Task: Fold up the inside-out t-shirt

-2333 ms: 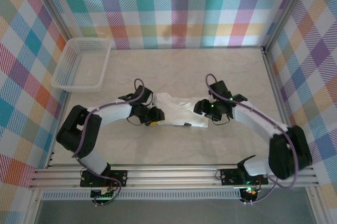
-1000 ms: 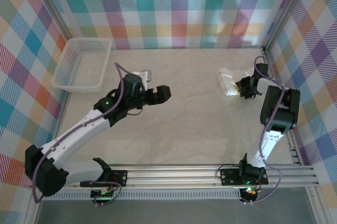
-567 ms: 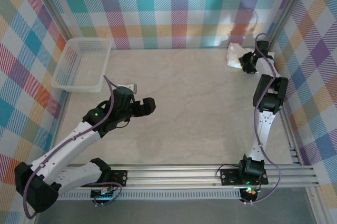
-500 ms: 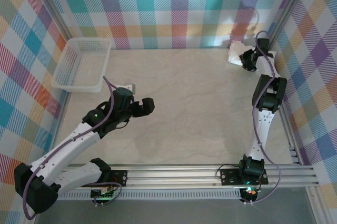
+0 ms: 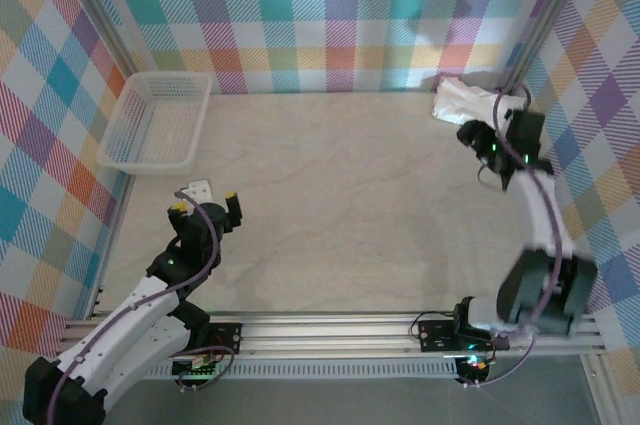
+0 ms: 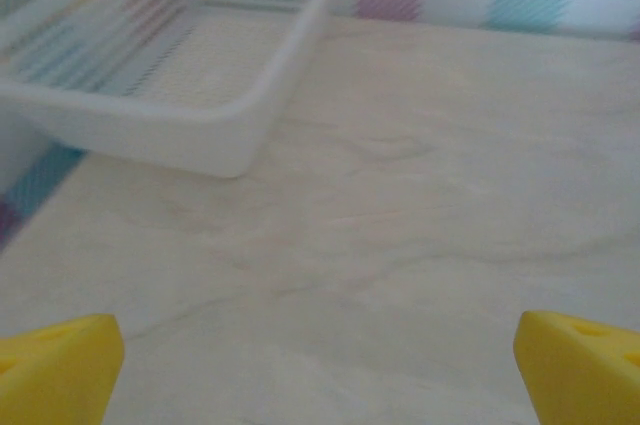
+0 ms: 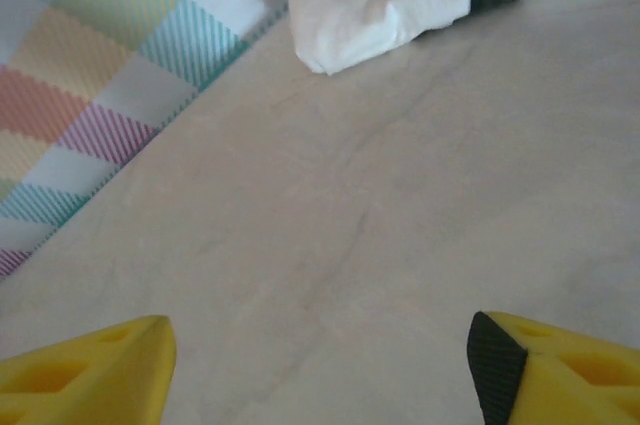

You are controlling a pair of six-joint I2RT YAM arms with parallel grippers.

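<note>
Marbled beige counter [image 5: 330, 205], far right corner: bundled plain white thin-fabric t-shirt [image 5: 462, 102] lying just beyond my right jaws, both pairs released and empty, left jaws well apart.

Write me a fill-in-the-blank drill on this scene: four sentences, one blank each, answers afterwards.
1. The white t-shirt lies in the far ___ corner of the table.
2. The basket sits on the far ___ side.
3. The right end effector is ___, gripping nothing.
4. The left end effector has fingertips coloured ___.

Missing words: right; left; open; yellow.
</note>
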